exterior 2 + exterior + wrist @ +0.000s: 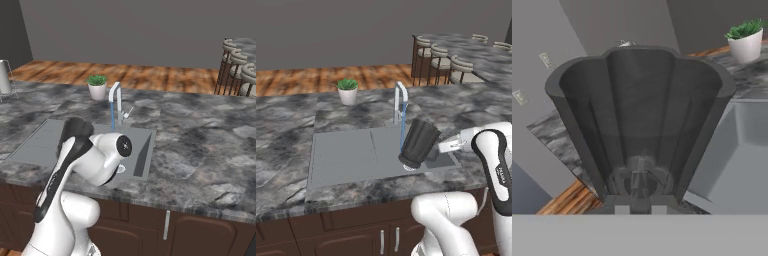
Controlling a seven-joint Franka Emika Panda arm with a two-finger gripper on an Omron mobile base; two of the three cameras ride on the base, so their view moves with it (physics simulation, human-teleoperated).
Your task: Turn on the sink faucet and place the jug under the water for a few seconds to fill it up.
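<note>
The dark ribbed jug [418, 142] hangs tilted over the basin of the grey sink [341, 160], its wide mouth up and to the right. From the right, my gripper [435, 150] is shut on its side. The silver faucet [400, 99] stands behind the sink, and a thin light-blue stream of water [402, 127] falls along the jug's left edge; I cannot tell whether it enters the jug. In the hand view the jug [639, 115] stands close above my gripper [639, 209]. The right base view has the faucet [116, 101] and water [112, 117] beyond my arm, which hides part of the jug.
A small potted plant [347, 91] stands on the marble counter behind the sink's drainboard. A white paper-towel roll [4, 76] is at the far left of the counter. Bar stools [461, 67] line a second counter at the back right.
</note>
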